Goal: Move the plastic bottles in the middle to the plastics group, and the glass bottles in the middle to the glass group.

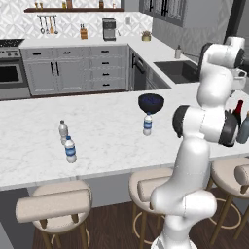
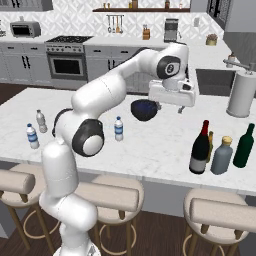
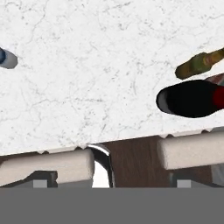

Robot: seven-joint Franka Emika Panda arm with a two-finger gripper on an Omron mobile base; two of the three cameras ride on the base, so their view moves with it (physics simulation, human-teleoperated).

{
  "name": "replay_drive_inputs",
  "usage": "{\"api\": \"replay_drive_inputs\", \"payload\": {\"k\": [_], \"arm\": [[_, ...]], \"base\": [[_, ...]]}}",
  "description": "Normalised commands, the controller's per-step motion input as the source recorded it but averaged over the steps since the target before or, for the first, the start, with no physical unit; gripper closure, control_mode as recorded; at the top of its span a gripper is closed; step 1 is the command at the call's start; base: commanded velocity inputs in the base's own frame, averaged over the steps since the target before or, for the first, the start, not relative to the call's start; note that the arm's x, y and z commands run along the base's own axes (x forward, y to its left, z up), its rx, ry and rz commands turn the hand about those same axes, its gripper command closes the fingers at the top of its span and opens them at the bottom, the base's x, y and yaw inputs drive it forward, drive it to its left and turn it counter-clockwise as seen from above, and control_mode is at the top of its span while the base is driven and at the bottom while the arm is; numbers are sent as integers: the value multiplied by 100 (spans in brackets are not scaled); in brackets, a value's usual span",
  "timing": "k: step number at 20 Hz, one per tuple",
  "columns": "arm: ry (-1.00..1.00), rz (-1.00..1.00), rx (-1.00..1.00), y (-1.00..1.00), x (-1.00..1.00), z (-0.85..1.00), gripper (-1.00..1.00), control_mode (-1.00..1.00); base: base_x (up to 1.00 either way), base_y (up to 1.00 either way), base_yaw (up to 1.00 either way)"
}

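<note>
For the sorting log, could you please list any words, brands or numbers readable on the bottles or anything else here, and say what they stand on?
No text can be read anywhere.
Middle water bottle: blue label band, no legible print.
Two water bottles on the left: label bands, too small and blurred to read.
Wine bottle, grey bottle, green bottle: no lettering that can be made out.
Robot joint cap: a blurred mark, not legible.

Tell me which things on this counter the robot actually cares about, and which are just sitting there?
Job things:
- lone water bottle
- pair of water bottles
- wine bottle
- grey-blue bottle
- brown bottle with gold top

Just lying about:
- dark blue bowl
- paper-towel roll
- stools
- green bottle, unclear
</note>
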Motion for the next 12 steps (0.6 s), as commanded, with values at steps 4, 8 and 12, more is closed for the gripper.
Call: {"api": "replay_drive_inputs", "payload": {"k": [4,8,12], "arm": [[-1,-8,-14,100,4,-60,-100,-100],[0,-9,-9,100,41,-28,-100,-100],[0,-6,-7,97,38,-9,-100,-100]], "base": [[0,0,0],[0,0,0],[0,0,0]]}}
